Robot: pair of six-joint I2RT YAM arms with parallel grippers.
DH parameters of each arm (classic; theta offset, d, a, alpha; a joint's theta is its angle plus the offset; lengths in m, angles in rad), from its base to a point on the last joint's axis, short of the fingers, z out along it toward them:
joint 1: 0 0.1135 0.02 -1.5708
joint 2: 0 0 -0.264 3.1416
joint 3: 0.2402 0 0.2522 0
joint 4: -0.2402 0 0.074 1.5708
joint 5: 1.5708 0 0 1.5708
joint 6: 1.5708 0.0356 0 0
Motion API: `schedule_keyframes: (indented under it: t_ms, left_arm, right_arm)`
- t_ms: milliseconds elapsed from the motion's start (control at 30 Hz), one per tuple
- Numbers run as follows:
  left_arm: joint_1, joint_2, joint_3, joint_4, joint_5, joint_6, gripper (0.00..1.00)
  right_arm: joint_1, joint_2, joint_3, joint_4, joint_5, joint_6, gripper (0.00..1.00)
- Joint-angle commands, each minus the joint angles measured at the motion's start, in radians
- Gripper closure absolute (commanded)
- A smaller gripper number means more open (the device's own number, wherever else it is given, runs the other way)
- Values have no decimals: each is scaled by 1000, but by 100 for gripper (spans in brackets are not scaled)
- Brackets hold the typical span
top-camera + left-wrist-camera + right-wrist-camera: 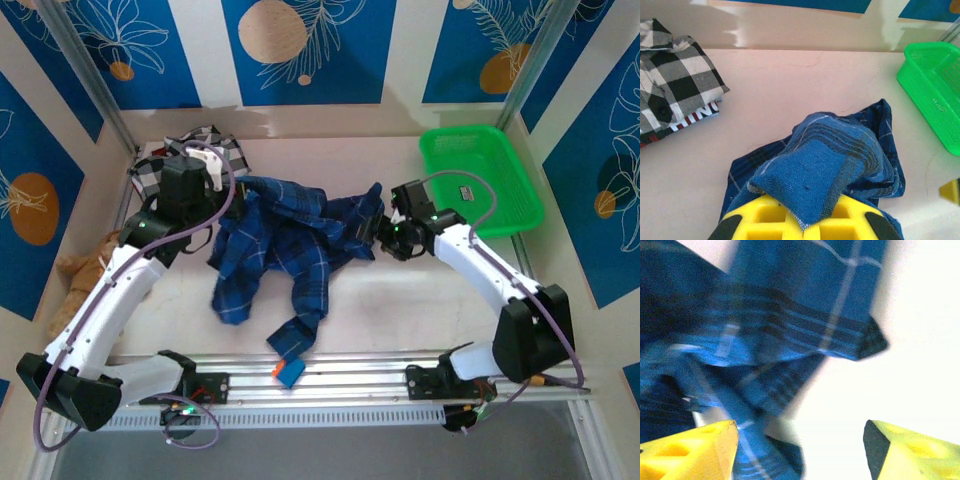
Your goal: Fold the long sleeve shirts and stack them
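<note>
Dark blue plaid shirt (290,250) lies crumpled on the table (420,300), strung between the two grippers and not yet spread flat. The left gripper (807,220) has its jaws closed on a thin bit of the shirt. The cloth rises from between the yellow fingers (775,222) and drapes forward and to the right of them. Ahead and to the left of those jaws, well apart from the blue cloth, rests the checked shirt (675,85), which looks already folded, with lettering along its near edge. The green basket (935,85) sits far off to their right.

The right gripper (800,435) has its jaws wide apart at the opposite edge of the blue shirt. Cloth hangs just ahead of them and brushes the finger on the left of that wrist view. The view is blurred, so nothing seems pinched yet, though I cannot say how deep the cloth sits in the gap.

The step in hand, as I judge it, is getting a second hold so the shirt can be pulled open. The right jaws should close on a single edge layer, a hem or shoulder corner rather than a wad, directly across from the left hold. Both grippers should then lift and draw apart evenly until the body hangs flat with the sleeves free. The left grip holds only a thin bit of cloth, so watch that hold.
</note>
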Motion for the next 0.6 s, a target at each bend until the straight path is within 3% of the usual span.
schedule_keyframes:
  t_ms: [0, 267, 333, 367, 467, 567]
  left_arm:
    - [39, 11, 41, -41, 42, 58, 95]
    - [89, 7, 100, -58, 81, 85, 94]
    - [92, 11, 123, -68, 84, 101, 94]
    - [94, 12, 134, -72, 84, 111, 94]
    - [100, 4, 157, -76, 88, 130, 94]
    - [103, -10, 180, -87, 90, 152, 94]
  right_arm:
    - [30, 85, -15, 65, 53, -40, 31]
    - [83, 324, 23, 180, 150, -11, 31]
    - [93, 377, 69, 167, 227, -2, 33]
    - [95, 406, 94, 157, 278, 0, 37]
    - [84, 451, 147, 150, 429, 21, 64]
    - [57, 441, 181, 184, 488, -1, 83]
